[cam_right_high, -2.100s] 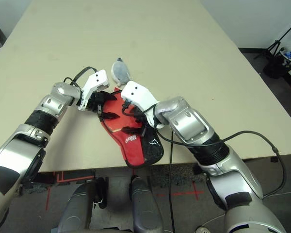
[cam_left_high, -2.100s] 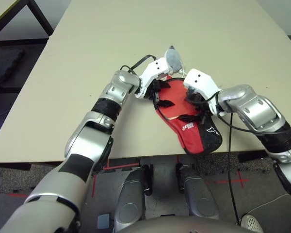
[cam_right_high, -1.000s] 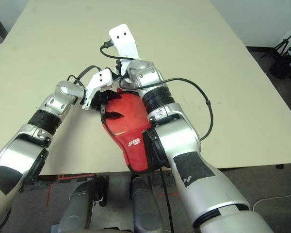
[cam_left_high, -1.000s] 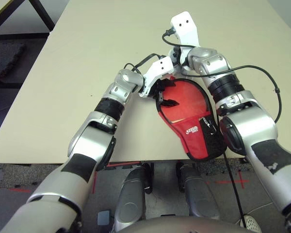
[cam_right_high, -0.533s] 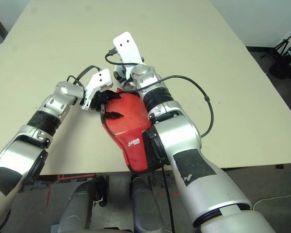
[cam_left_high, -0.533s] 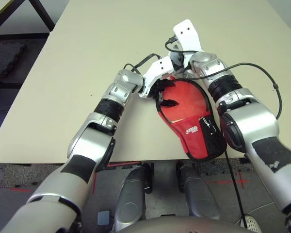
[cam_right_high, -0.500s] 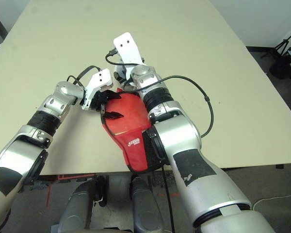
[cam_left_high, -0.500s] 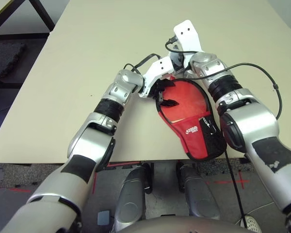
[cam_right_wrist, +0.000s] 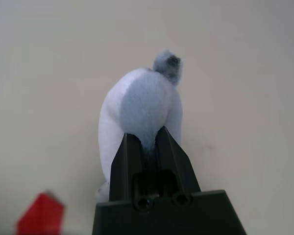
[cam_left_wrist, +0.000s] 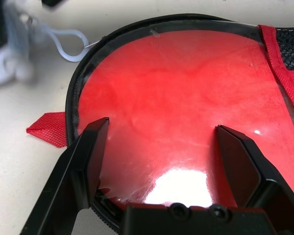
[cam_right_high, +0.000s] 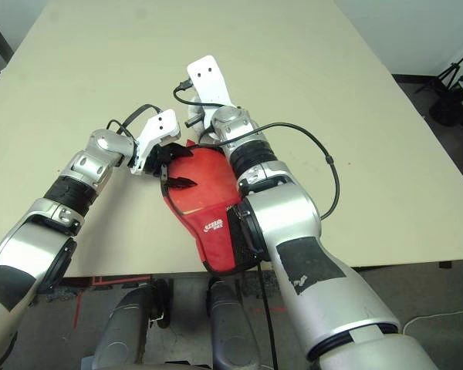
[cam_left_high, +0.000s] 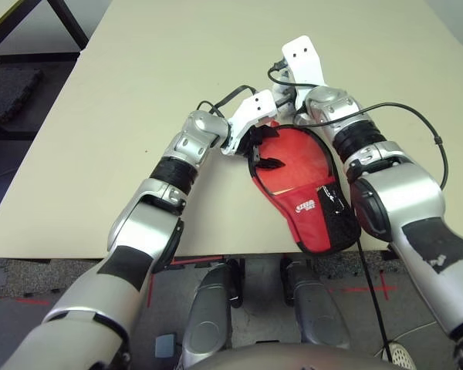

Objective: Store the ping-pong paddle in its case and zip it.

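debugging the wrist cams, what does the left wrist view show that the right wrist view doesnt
Left wrist view: the left gripper, fingers spread, over the red rubber paddle face inside the black-edged red fabric case, with a pale string loop beside it.

Right wrist view: the right gripper, fingers nearly together around the small fuzzy pale grey lump.

Shared: the beige table and a red fabric tab.

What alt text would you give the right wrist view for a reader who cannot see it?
The right gripper, its two black fingers nearly closed, pinches the near edge of a pale grey fuzzy lump on the beige table. A red fabric corner shows beside the gripper's base.
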{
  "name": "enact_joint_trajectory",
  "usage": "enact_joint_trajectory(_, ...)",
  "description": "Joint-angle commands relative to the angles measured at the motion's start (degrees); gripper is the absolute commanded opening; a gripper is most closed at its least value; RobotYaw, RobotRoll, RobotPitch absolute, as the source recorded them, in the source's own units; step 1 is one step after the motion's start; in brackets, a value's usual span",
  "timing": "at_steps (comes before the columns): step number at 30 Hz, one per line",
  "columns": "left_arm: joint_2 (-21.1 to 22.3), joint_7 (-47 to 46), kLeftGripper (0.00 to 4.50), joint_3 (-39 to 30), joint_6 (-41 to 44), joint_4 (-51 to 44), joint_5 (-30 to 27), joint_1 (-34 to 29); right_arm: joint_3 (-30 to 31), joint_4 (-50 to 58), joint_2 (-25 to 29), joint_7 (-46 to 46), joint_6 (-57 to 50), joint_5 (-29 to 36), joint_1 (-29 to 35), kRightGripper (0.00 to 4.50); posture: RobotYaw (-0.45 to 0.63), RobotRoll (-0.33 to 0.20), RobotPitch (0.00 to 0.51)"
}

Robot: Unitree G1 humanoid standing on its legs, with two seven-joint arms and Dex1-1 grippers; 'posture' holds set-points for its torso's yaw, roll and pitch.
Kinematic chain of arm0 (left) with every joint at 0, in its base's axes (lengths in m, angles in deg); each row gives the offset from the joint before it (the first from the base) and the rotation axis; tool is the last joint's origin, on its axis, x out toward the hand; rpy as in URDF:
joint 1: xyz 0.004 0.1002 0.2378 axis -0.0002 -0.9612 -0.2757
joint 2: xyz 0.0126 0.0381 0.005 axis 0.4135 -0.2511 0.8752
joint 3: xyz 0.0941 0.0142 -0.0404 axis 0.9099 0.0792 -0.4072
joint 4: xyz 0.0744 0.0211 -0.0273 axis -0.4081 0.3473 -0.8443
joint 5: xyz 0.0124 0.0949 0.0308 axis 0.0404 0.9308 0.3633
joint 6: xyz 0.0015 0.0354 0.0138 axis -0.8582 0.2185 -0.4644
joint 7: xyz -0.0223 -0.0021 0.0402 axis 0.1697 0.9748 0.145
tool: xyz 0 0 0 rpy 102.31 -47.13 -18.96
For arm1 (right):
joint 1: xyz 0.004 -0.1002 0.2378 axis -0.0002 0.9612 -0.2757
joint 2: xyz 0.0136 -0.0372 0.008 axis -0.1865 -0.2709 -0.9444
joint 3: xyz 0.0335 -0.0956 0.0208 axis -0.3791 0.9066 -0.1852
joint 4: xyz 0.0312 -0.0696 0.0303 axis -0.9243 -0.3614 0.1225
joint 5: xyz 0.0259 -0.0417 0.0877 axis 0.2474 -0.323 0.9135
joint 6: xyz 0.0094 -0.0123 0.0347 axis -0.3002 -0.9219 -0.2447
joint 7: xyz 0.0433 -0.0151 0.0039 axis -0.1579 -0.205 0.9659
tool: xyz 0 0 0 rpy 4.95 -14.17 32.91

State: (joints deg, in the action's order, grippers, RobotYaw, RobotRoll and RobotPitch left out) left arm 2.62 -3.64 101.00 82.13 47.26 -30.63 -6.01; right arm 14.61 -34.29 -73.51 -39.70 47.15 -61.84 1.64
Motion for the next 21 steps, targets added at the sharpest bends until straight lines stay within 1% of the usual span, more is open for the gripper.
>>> enact_joint_trajectory(1, -0.22, -0.33, 4.50, 1.80, 0.54, 2.34, 1.93, -1.57, 2.19, 0.89, 3.48, 1.73, 0.06, -2.96, 1.09, 0.01, -0.08, 0.000, 0.224)
enact_joint_trajectory(5, -0.40, -0.40, 4.50, 1.76, 0.45, 2.72, 1.93, -1.20, 5.19, 6.39, 7.43, 6.59, -3.55, -5.41, 3.98, 0.01, -0.09, 0.000, 0.226)
enact_joint_trajectory(7, -0.42, -0.42, 4.50, 1.74, 0.36, 2.81, 1.94, -1.13, 6.65, 12.44, 9.52, 9.94, -7.07, -6.28, 6.96, 0.01, -0.09, 0.000, 0.228)
enact_joint_trajectory(13, -0.56, -0.33, 4.50, 1.86, -0.09, 3.25, 2.03, -1.14, 10.40, 42.29, 17.71, 21.82, -25.94, -7.27, 19.81, 0.01, -0.12, 0.000, 0.232)
enact_joint_trajectory(15, -0.75, -0.39, 4.50, 1.91, -0.25, 3.47, 2.07, -1.14, 11.19, 52.41, 21.74, 25.43, -31.90, -7.06, 24.00, 0.01, -0.13, 0.000, 0.233)
enact_joint_trajectory(18, -0.96, -0.42, 4.50, 1.96, -0.43, 3.71, 2.07, -1.12, 11.66, 63.12, 27.10, 29.32, -38.32, -6.23, 28.58, 0.01, -0.14, 0.000, 0.234)
enact_joint_trajectory(21, -1.17, -0.48, 4.50, 1.99, -0.76, 4.14, 2.12, -0.99, 11.97, 73.06, 34.28, 33.88, -44.77, -4.64, 33.07, 0.01, -0.14, 0.000, 0.233)
